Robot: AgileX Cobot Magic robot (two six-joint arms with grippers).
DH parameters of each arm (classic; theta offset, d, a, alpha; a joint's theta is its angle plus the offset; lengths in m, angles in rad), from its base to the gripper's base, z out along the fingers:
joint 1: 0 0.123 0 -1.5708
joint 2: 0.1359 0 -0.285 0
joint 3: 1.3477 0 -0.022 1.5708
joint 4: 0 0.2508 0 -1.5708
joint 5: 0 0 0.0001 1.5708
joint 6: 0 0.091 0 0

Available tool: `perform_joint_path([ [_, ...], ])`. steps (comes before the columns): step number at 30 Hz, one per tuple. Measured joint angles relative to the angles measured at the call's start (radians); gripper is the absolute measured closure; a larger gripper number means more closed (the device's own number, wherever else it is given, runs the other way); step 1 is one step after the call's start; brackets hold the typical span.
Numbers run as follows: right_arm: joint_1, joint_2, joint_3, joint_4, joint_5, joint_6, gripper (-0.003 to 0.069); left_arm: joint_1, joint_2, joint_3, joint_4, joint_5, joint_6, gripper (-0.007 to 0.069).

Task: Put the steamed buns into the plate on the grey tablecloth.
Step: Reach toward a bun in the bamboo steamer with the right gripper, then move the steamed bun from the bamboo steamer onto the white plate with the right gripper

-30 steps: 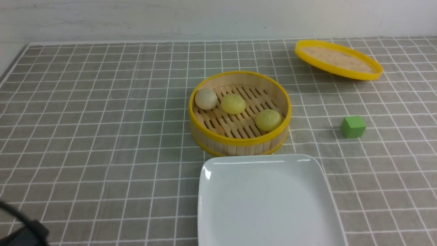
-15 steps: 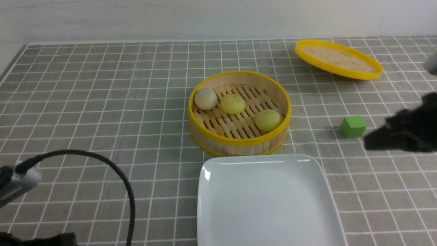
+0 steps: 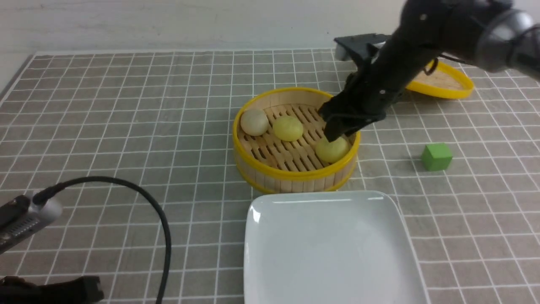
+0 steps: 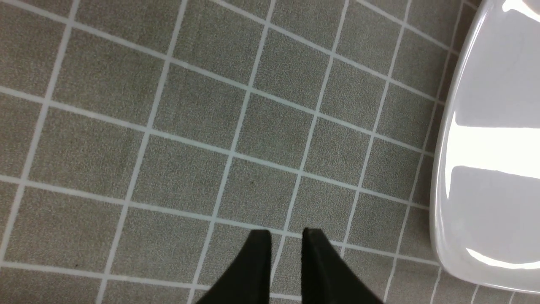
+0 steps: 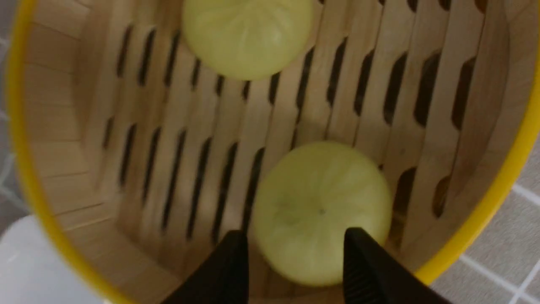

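Note:
Three steamed buns lie in the steamer basket on the grey tablecloth [image 3: 126, 126]: an off-white bun [image 3: 254, 122], a yellow bun [image 3: 288, 128] and a second yellow bun [image 3: 333, 150]. My right gripper [image 3: 335, 136] hangs open just over that second bun. In the right wrist view its fingertips [image 5: 298, 239] straddle the near side of the bun [image 5: 320, 207] without closing on it; the other yellow bun [image 5: 247, 36] lies farther in. The white plate [image 3: 333, 253] is bare. My left gripper [image 4: 287, 233] hovers over cloth beside the plate [image 4: 493, 126], jaws slightly apart, holding nothing.
The bamboo steamer basket [image 3: 295, 175] stands just behind the plate. Its yellow-rimmed lid [image 3: 449, 86] lies at the back right, partly behind my right arm. A green cube [image 3: 436, 156] sits right of the basket. A black cable [image 3: 162, 236] loops from my left arm [image 3: 25, 217].
My right arm swung in from the right edge to above the basket and its jaws opened partway. My left arm dipped at lower left, jaws parting a little.

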Motion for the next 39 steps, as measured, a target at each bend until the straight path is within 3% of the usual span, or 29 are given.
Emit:
perform_joint_path([
  [3,0.028,0.120,-0.160,-0.096,0.100,0.047,0.0349,0.000,0.000,0.000,-0.001,-0.004,0.000,0.0476],
  [8,0.062,0.230,-0.347,-0.159,0.132,0.061,0.0473,0.000,0.000,0.000,-0.002,-0.004,0.000,0.0465],
  [11,0.080,0.219,-0.388,-0.164,0.148,0.068,0.0626,0.000,0.000,0.000,-0.002,-0.005,0.000,0.0462],
  [15,0.085,0.137,-0.352,-0.165,0.148,0.119,0.0652,0.000,0.000,0.000,-0.002,-0.005,0.000,0.0458],
  [18,0.085,-0.014,-0.211,-0.164,0.144,0.164,0.0652,0.000,0.000,0.000,0.001,-0.005,0.000,0.0453],
  [26,0.136,-0.496,0.470,-0.081,0.134,0.193,0.0648,0.000,0.000,0.000,0.008,-0.020,0.000,0.0445],
  [30,0.221,-0.569,0.778,-0.050,-0.109,0.196,0.0605,0.000,0.000,0.000,0.008,-0.050,-0.001,0.0442],
  [32,0.236,-0.568,0.830,-0.049,-0.172,0.196,0.0580,0.000,0.000,0.000,0.008,-0.053,-0.001,0.0440],
  [34,0.254,-0.556,0.900,-0.052,-0.266,0.196,0.0512,0.000,0.000,0.000,0.008,-0.057,-0.001,0.0435],
  [35,0.259,-0.546,0.933,-0.052,-0.315,0.196,0.0442,0.000,0.000,0.000,0.008,-0.062,-0.001,0.0432],
  [38,0.263,-0.541,0.936,-0.064,-0.340,0.196,0.0265,0.000,0.005,-0.011,0.008,-0.056,0.004,0.0426],
  [39,0.263,-0.543,0.925,-0.074,-0.331,0.196,0.0237,0.000,0.011,-0.022,0.009,-0.048,0.010,0.0426],
])
